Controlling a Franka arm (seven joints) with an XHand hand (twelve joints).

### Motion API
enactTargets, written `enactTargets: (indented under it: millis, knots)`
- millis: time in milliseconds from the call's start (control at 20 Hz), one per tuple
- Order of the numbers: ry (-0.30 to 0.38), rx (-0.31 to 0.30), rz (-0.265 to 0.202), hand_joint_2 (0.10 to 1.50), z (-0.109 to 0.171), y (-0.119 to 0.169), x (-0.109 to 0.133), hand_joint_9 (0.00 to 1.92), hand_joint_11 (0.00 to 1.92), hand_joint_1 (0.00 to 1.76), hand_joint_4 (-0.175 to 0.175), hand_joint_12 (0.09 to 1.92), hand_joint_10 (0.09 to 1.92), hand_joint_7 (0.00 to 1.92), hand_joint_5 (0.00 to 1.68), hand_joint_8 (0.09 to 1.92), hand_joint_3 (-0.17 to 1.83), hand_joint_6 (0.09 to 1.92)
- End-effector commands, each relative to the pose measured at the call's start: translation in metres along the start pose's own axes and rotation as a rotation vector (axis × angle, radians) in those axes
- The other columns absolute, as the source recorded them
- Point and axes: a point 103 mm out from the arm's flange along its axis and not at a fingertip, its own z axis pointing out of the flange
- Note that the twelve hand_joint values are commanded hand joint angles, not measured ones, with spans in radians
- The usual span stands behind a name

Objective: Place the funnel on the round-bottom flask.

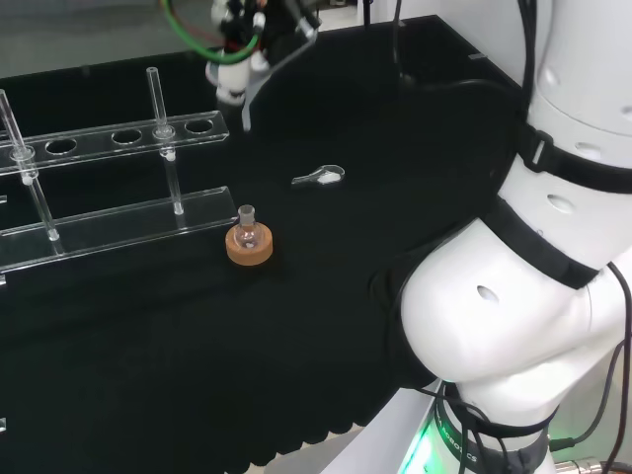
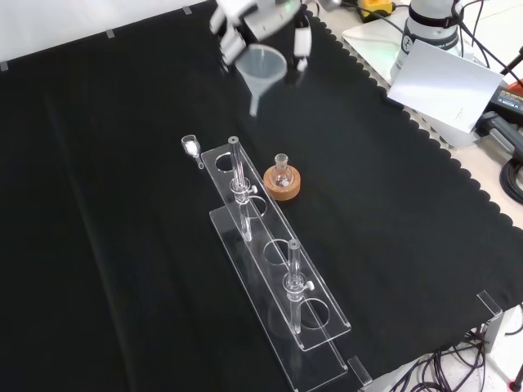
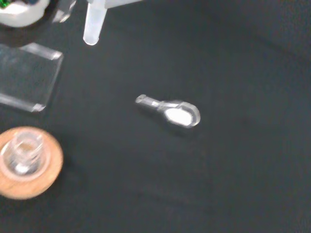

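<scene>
A small clear round-bottom flask (image 1: 247, 232) sits upright in a cork ring (image 1: 249, 248) on the black cloth; the front view shows the flask (image 2: 282, 171) beside the rack, and the wrist view looks down into the flask (image 3: 23, 153). The hand (image 1: 249, 39) hangs high above the cloth at the back, shut on a translucent white funnel (image 2: 262, 71) whose stem (image 3: 94, 24) points down. In the front view the hand (image 2: 261, 18) is at the top, well away from the flask.
A clear plastic test-tube rack (image 1: 109, 188) with two upright tubes stands to the left in the head view; the rack (image 2: 274, 253) runs down the middle of the front view. A small clear scoop (image 1: 318, 177) with white powder lies on the cloth.
</scene>
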Motion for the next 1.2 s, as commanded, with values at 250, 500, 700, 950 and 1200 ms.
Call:
enactTargets:
  millis: [250, 500, 700, 950, 1200]
  knots:
    - [-0.022, 0.086, -0.069, 0.63, 0.051, 0.003, 0.055, 1.22, 0.65, 0.85, -0.04, 1.28, 0.64, 0.97, 0.82, 0.93, 0.58, 0.87]
    - [-0.022, 0.09, -0.068, 0.63, 0.056, 0.005, 0.054, 1.22, 0.65, 0.85, -0.04, 1.28, 0.64, 0.97, 0.82, 0.93, 0.58, 0.87]
    - [-0.031, 0.107, -0.069, 0.63, 0.061, 0.007, 0.055, 1.22, 0.65, 0.85, -0.04, 1.28, 0.64, 0.97, 0.82, 0.93, 0.58, 0.87]
    - [-0.008, 0.096, -0.089, 0.63, 0.069, 0.009, 0.054, 1.23, 0.65, 0.85, -0.041, 1.28, 0.64, 0.97, 0.82, 0.92, 0.58, 0.87]
    - [-0.006, 0.106, -0.079, 0.63, 0.074, 0.011, 0.051, 1.23, 0.64, 0.85, -0.041, 1.28, 0.64, 0.97, 0.82, 0.92, 0.58, 0.87]
